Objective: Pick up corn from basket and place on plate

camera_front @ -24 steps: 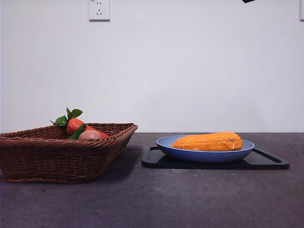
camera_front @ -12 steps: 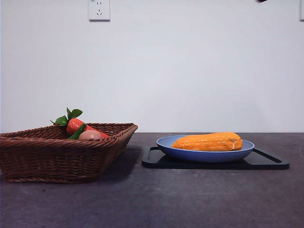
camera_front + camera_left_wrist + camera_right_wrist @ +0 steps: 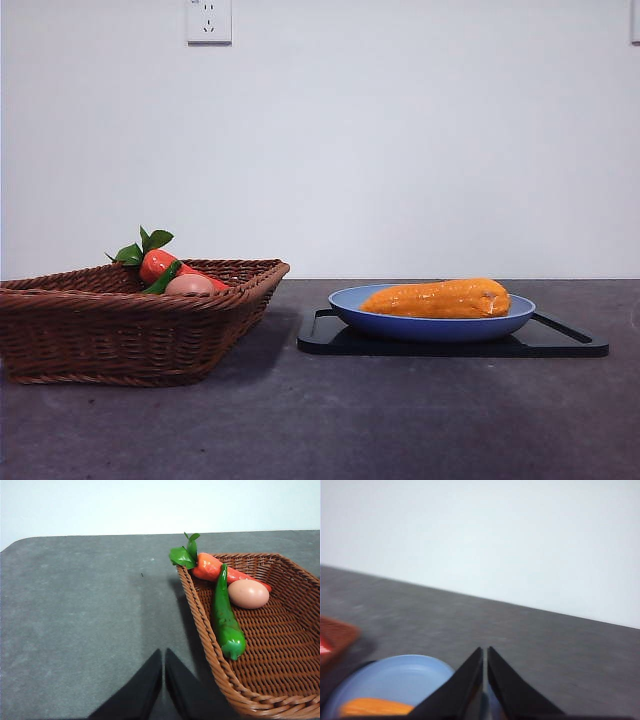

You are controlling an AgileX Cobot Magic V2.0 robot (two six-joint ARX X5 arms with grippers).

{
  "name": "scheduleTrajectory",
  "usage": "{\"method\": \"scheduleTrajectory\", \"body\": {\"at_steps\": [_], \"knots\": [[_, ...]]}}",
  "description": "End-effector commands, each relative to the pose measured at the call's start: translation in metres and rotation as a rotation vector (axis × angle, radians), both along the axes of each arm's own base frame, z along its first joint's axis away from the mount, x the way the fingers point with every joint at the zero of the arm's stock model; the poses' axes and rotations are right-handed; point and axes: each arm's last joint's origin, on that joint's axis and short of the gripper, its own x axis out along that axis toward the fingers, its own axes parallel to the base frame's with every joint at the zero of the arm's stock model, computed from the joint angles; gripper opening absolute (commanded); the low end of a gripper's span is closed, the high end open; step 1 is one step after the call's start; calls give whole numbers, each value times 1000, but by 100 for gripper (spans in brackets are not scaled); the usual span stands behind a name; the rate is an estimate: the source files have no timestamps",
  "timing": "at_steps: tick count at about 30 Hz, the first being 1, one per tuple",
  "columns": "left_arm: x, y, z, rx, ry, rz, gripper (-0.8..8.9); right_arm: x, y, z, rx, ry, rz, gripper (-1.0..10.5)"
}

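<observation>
Corn [image 3: 438, 298] lies lengthwise on the blue plate [image 3: 430, 326], tapered end toward the basket side, inside the raised rim. Plate sits on a flat black tray [image 3: 560, 340]; tray edges stick out past the plate on both sides. Wicker basket [image 3: 120, 330] stands apart from the tray, bare grey table [image 3: 320, 420] between them and a wide bare strip in front of both.

Basket holds a carrot [image 3: 160, 262] with green leaves poking over the back rim, a pinkish egg-shaped item [image 3: 190, 285] and a green pepper [image 3: 226, 622] lying along the side wall. Rest of the basket floor shows bare weave.

Left gripper [image 3: 163, 652] hangs just outside the basket's flared side wall, over bare table, jaws together, holding nothing. Right gripper [image 3: 485, 650] is high up, short of the plate, jaws together, empty; the wrist view is blurred, with corn and plate low in it and a corner of the basket at the side. No arm appears in the front view. A wall socket [image 3: 209, 20] sits high on the white wall.
</observation>
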Motion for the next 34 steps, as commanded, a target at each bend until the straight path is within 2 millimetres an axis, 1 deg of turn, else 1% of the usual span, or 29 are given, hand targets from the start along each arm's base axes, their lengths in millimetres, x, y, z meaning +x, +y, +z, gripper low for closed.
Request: {"method": "scheduleTrajectory", "body": {"at_steps": [1,4,7,11,18,20,34], "knots": [[1,0,-9,-7,23,1,8,-14,-4,-26,27,-52,-91,2],[1,0,-9,-7,23,1,8,-26,-6,-51,26,-75,-167,2],[1,0,-9,-7,22,1,8,-33,-6,-70,27,-85,-188,2],[1,0,-9,-7,22,1,8,-38,-5,-89,27,-91,-187,2],[1,0,-9,-7,23,1,8,-39,-5,-121,53,-63,-188,2],[1,0,-9,-7,23,1,8,-39,-5,-128,64,-37,-188,2],[1,0,-9,-7,23,1,8,-43,-4,-146,60,138,-184,2]]}}
